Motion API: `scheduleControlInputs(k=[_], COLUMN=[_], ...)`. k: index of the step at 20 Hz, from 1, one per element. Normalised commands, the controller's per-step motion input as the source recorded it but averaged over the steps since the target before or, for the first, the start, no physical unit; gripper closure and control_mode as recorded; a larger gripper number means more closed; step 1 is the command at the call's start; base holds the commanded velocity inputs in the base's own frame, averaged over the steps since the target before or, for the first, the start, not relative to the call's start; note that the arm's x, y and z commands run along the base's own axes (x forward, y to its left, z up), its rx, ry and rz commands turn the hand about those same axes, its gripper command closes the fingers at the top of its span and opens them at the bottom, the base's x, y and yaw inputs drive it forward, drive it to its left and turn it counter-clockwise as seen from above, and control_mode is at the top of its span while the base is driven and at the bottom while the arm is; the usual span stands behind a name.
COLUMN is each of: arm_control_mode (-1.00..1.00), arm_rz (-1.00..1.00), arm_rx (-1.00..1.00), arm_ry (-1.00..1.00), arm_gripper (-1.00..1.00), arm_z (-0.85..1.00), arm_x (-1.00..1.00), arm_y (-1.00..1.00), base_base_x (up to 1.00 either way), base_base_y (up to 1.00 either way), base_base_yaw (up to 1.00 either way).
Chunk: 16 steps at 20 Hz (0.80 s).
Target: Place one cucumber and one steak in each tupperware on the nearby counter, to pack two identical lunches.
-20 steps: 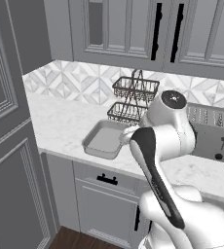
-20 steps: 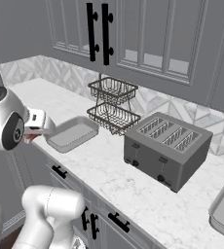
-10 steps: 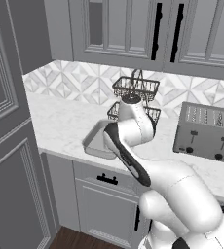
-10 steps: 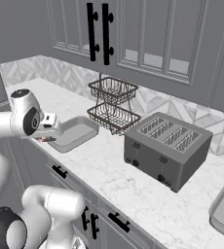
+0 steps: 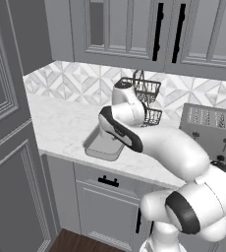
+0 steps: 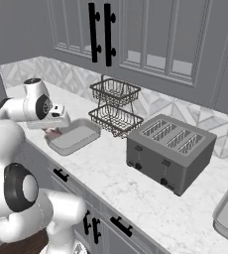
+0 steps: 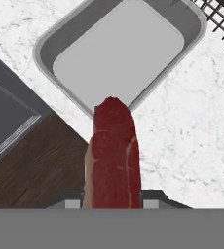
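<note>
Counter holds tupperware, basket, toaster.

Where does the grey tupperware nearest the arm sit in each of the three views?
Left base view: tupperware left of centre, partly behind the arm.
Right base view: tupperware left of centre, beside the gripper.
Hand view: tupperware across the top, beyond the steak.
Shared landmark: wire basket rack.

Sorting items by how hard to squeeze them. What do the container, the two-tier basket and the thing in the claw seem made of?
The tupperware: smooth matte grey, probably plastic. The two-tier basket: thin dark wire, likely metal. The steak: raw meat, red with pale fat streaks, held in the claw.
</note>
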Motion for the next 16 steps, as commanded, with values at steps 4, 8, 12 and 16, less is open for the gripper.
scheduleControlInputs(k=[4, 8, 12, 16], arm_control_mode=[-1.00, -1.00, -1.00, -1.00], arm_rz=[0.00, 0.00, 0.01, 0.01], arm_rx=[0.04, 0.10, 0.01, -0.01], arm_ry=[-0.15, -0.15, 0.01, 0.02], arm_gripper=[1.00, 1.00, 1.00, 1.00], arm_z=[-0.22, -0.16, -0.13, -0.21], arm_x=[0.76, 0.46, 0.27, 0.00], arm_y=[0.14, 0.00, 0.00, 0.00], base_base_x=[0.00, 0.00, 0.00, 0.00], base_base_y=[0.00, 0.00, 0.00, 0.00], base_base_yaw=[0.00, 0.00, 0.00, 0.00])
